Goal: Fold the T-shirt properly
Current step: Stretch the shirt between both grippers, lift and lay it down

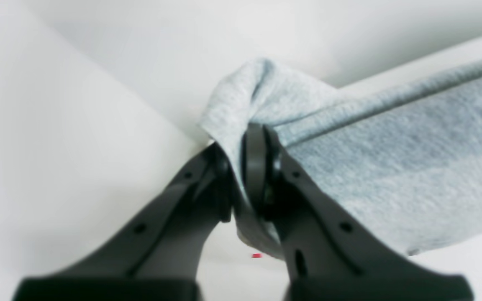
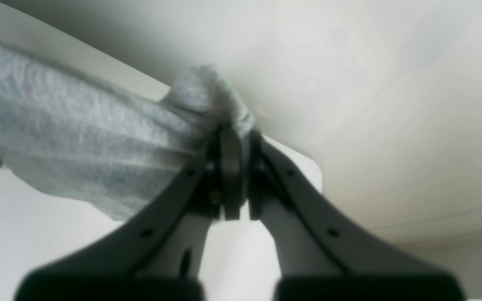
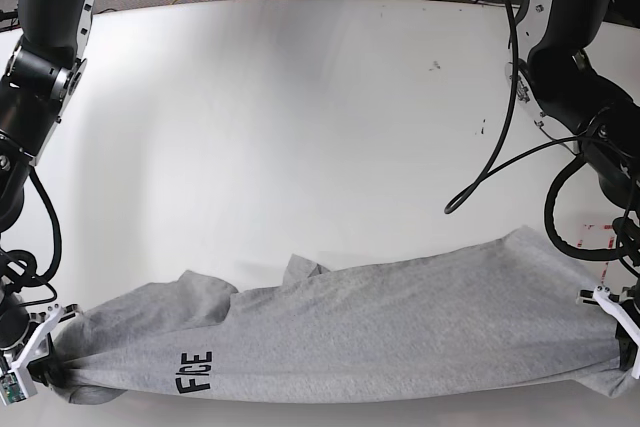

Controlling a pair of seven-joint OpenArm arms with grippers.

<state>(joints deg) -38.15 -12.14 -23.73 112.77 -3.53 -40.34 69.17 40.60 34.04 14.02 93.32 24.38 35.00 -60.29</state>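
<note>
The grey T-shirt [image 3: 340,332] hangs stretched in the air above the white table [image 3: 300,117]. The right gripper [image 2: 234,138] pinches its left end tight. The left gripper [image 1: 245,142] pinches its right end tight.

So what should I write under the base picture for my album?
Two robot hands, left and right, stretch a grey T-shirt above the white table.
</note>
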